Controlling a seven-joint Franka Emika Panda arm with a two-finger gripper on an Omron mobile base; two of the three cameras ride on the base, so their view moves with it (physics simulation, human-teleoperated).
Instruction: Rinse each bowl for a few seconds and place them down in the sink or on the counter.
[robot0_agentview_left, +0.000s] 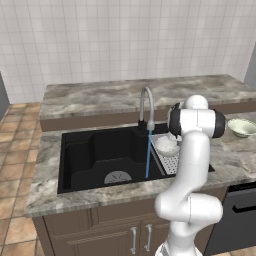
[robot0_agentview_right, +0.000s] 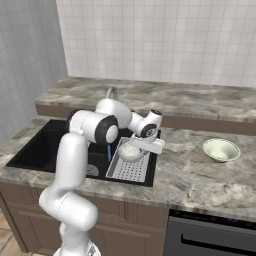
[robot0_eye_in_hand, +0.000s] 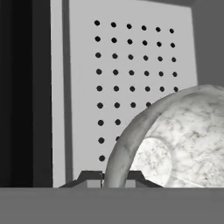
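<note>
End effector: your end effector (robot0_eye_in_hand: 114, 177) is pinched shut on the rim of the whitish-grey bowl (robot0_eye_in_hand: 175, 140); in the hand view the rim runs between the two dark tips.
Whitish-grey bowl: you hold it over the grey perforated tray (robot0_agentview_right: 131, 169), at the right end of the sink (robot0_agentview_left: 85, 155). From the right base view the bowl (robot0_agentview_right: 131, 152) hangs just under the wrist; whether it touches the tray you cannot tell.
Green-lined bowl: the cream bowl with the light green inside (robot0_agentview_right: 221, 149) sits upright on the surface (robot0_agentview_right: 200, 175), well to the right of the sink and apart from the arm.
Faucet: the curved steel faucet (robot0_agentview_left: 145, 107) runs a thin blue stream (robot0_agentview_left: 148, 154) down into the basin, landing near the round drain (robot0_agentview_left: 118, 177).
Stream and bowl: the held bowl (robot0_agentview_left: 167, 145) is just right of the stream, not under it.
</note>
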